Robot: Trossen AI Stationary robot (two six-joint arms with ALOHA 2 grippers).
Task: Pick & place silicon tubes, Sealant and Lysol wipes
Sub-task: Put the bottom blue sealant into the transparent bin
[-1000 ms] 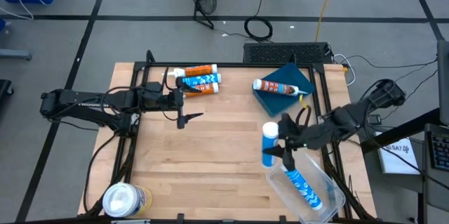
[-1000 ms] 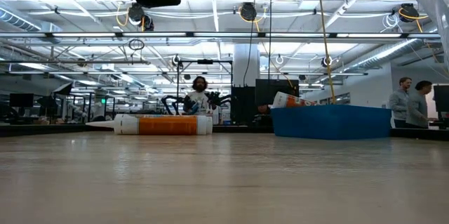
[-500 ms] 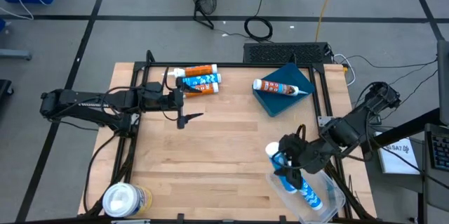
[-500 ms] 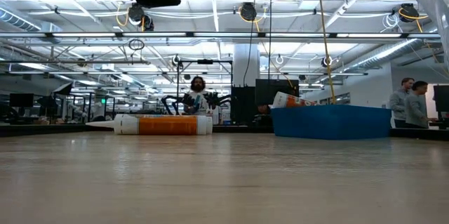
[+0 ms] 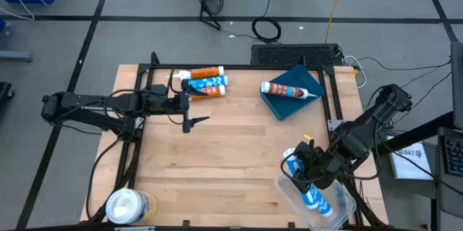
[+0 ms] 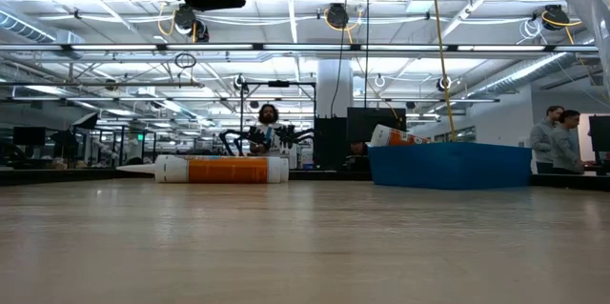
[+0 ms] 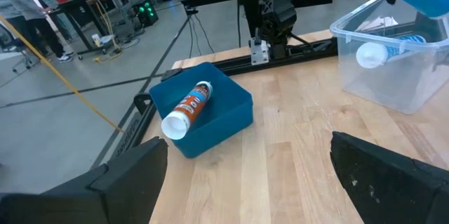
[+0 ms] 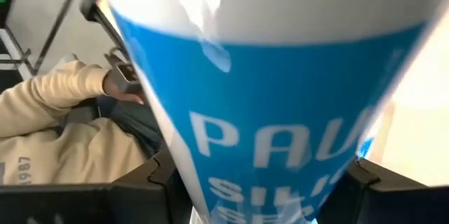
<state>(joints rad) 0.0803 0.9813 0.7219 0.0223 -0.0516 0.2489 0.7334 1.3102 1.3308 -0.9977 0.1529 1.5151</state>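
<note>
Right arm, near right corner of the table: my right gripper point(image 5: 309, 175) is clamped tight on a blue-and-white silicone tube point(image 5: 294, 167), held above the far-left rim of the clear plastic tub point(image 5: 346, 203). A second ago this tube stood over bare wood left of the tub; it has since travelled toward the near edge and now overlaps the tub's corner. A second blue-and-white tube point(image 5: 318, 200) lies inside the tub.

Left arm, far left of the table: my left gripper point(image 5: 189, 122) is unchanged, fingers spread wide and empty, just near of the orange-and-white caulk tube point(image 5: 205, 72) and the blue-patterned tube point(image 5: 208, 85) lying side by side.

An orange-labelled sealant tube point(image 7: 188, 109) rests in the blue square tray point(image 7: 226, 116), unmoved. The yellow Lysol wipes canister with white lid point(image 5: 127, 206) stands at the near left corner.
</note>
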